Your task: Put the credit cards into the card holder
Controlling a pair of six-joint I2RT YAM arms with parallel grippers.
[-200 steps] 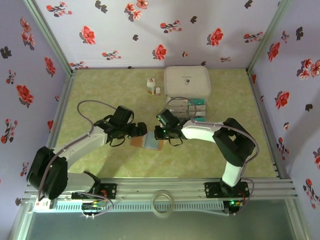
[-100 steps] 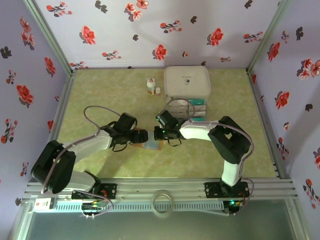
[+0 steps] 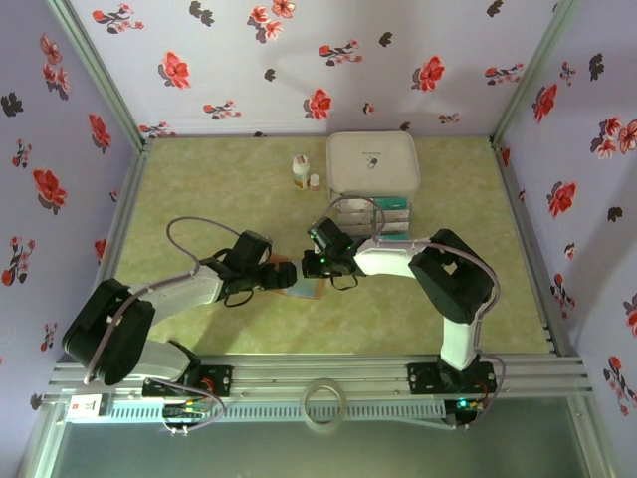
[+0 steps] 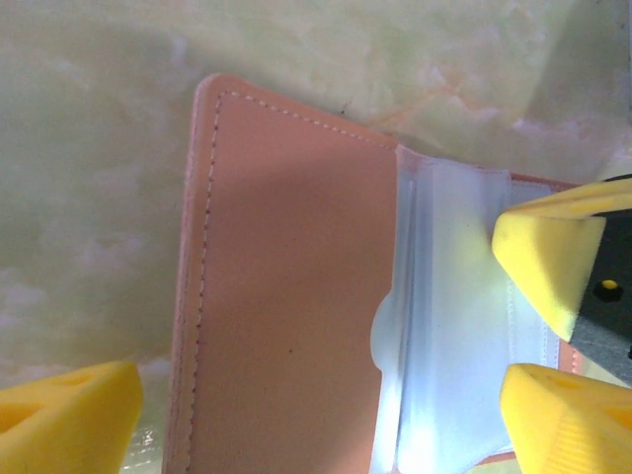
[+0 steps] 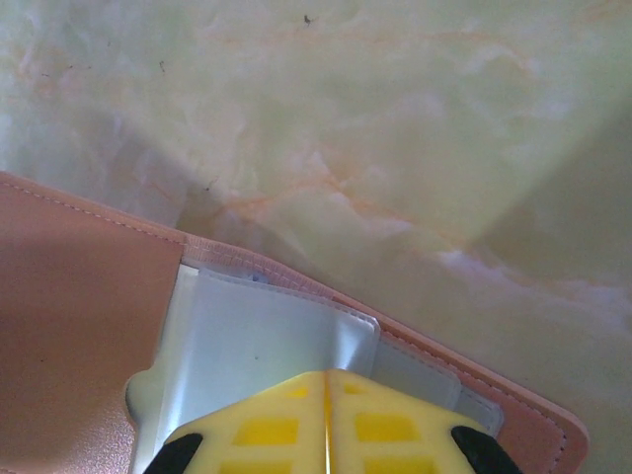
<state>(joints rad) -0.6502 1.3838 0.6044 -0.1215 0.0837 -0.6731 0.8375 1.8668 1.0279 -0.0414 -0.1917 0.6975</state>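
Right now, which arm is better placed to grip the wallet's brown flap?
Left, probably: the left gripper, open, spans the wallet's brown flap; the right gripper is shut against the pale pocket.

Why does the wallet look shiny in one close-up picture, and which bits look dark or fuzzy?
Left wrist view: the pale plastic pocket of the open brown leather wallet glares white near the bottom. Right wrist view: the shut yellow fingers look fuzzy up close; a dark shadow falls on the green marbled table.

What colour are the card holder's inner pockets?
The card holder pockets are pale blue-grey, clearest in the left wrist view.
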